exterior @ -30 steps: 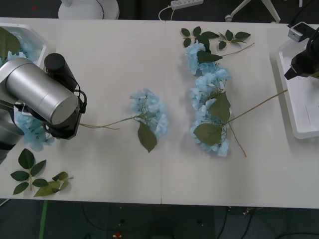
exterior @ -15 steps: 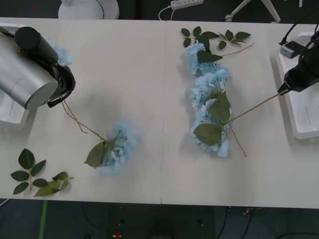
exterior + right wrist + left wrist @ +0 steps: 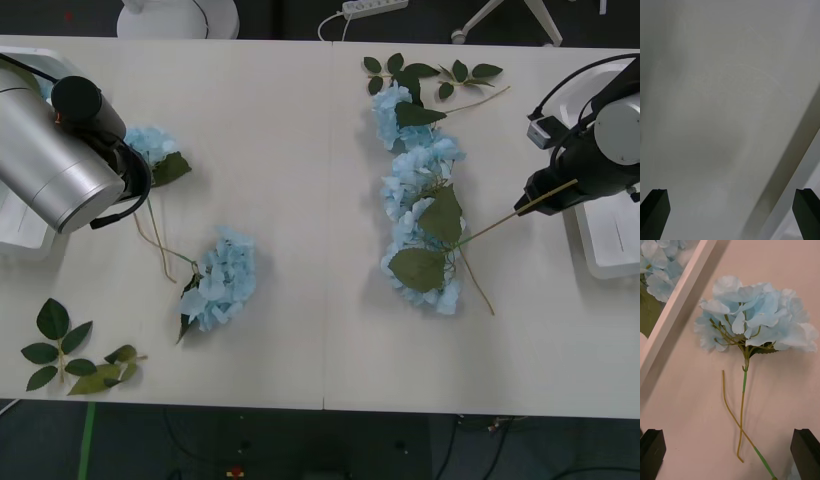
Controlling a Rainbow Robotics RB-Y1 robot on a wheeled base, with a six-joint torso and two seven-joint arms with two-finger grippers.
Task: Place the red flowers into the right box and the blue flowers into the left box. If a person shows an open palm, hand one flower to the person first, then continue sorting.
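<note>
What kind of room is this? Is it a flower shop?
Probably not a shop; more likely a robot lab. Fake blue flowers lie on a plain white table with sorting trays, and a power strip with cables sits on the dark floor behind it.

The left arm's silver housing covered most of the left box (image 3: 22,235) in the front view, so only a strip of its rim showed beside the arm, and it also hid part of the left end effector. In the left wrist view the box's wall (image 3: 675,303) ran off the picture's edge, and the blue flowers (image 3: 660,268) inside it were cropped to a few petals. The right box (image 3: 605,240) was cut by the front view's edge and partly covered by the right arm. The right end effector (image 3: 730,213) showed only two dark finger corners over a blurred pale surface that could not be identified.
</note>
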